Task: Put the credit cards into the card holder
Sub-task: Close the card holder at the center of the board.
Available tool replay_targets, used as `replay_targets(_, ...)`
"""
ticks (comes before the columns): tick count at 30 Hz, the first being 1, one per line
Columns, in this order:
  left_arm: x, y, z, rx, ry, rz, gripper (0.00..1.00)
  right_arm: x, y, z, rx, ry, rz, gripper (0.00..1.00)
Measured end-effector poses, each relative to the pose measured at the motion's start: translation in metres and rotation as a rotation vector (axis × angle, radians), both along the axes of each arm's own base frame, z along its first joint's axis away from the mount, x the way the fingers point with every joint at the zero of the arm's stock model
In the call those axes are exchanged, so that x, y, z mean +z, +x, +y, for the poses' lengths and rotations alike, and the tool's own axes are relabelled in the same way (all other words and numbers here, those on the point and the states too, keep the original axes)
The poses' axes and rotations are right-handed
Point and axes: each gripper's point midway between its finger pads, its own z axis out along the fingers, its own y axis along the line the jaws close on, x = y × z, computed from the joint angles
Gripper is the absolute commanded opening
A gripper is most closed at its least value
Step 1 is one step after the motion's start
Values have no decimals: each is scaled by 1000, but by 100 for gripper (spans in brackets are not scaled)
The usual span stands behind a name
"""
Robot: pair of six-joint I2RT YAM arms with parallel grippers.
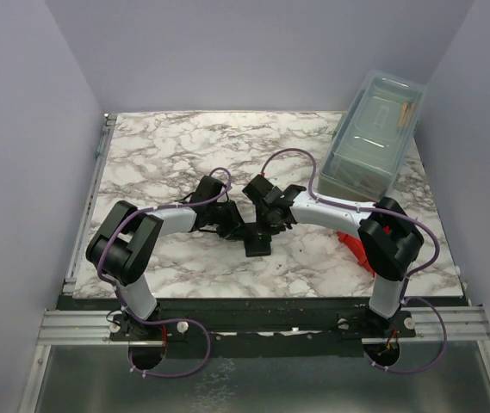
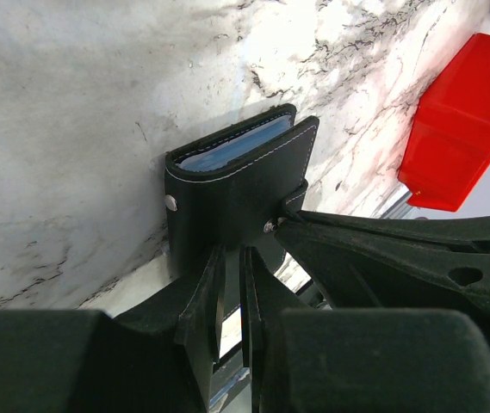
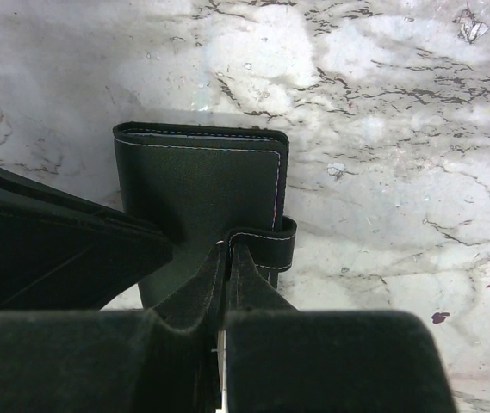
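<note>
The black card holder [image 1: 257,245] lies folded nearly shut on the marble table between both grippers. In the left wrist view the card holder [image 2: 227,194] shows a sliver of its pale blue-grey inner panel [image 2: 232,148] along the far edge. My left gripper [image 2: 232,258] is pinched on the holder's near edge, its fingers almost together. My right gripper [image 3: 227,249] is shut on the holder's closure strap [image 3: 266,245], beside the stitched cover [image 3: 197,185]. From above, the left gripper [image 1: 238,231] and right gripper [image 1: 268,226] meet over the holder. No orange-gold cards are in view.
A red bin [image 1: 354,245] sits at the front right, partly under my right arm; it also shows in the left wrist view [image 2: 464,120]. A clear lidded box [image 1: 374,138] stands at the back right. The table's front edge [image 1: 262,299] is close in front of the holder.
</note>
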Motion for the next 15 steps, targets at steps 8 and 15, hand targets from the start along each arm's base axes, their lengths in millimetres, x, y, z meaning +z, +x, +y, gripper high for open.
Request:
replay_targets(8,0,0,0,0,0,0,19,-1,0,1,0,2,3,26)
replay_targets(15,0,0,-1,-1,-1,-1,19,-1,-5,5,28,48,4,32)
